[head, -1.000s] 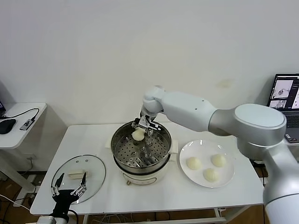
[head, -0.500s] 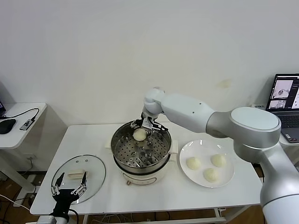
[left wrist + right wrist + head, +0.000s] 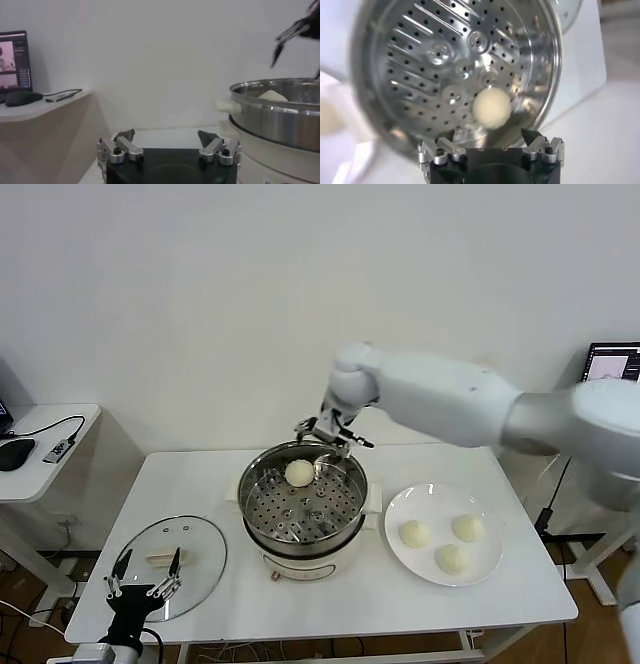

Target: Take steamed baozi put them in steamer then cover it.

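One bun (image 3: 299,473) sits on the perforated tray inside the steamer (image 3: 350,514), toward the far side, and nothing is touching it. The right wrist view looks straight down on it: the bun (image 3: 491,108) lies free on the tray, beyond the fingertips. The right gripper (image 3: 334,434) hangs above the steamer's far rim, jaws spread wide, holding nothing. So that's bun number one delivered, by the look of it.

Three more buns wait on the plate (image 3: 490,569), just to the right of the steamer: one (image 3: 414,533) nearest the pot, one (image 3: 467,527) behind, one (image 3: 451,558) at the front. The lid (image 3: 205,559) lies flat on the table to the steamer's left, handle up, well clear of the pot. The left gripper (image 3: 142,586) hovers high above the table at the lid's near edge, jaws wide, holding nothing, idle for now.

The loading step is a quarter done, I'd say. Next call: the right arm swings over to the plate, comes down on a bun and closes gently, since soft dough will dent. Then it should drop that bun in a free spot on the tray, away from the first. The lid goes on only after all four are in.
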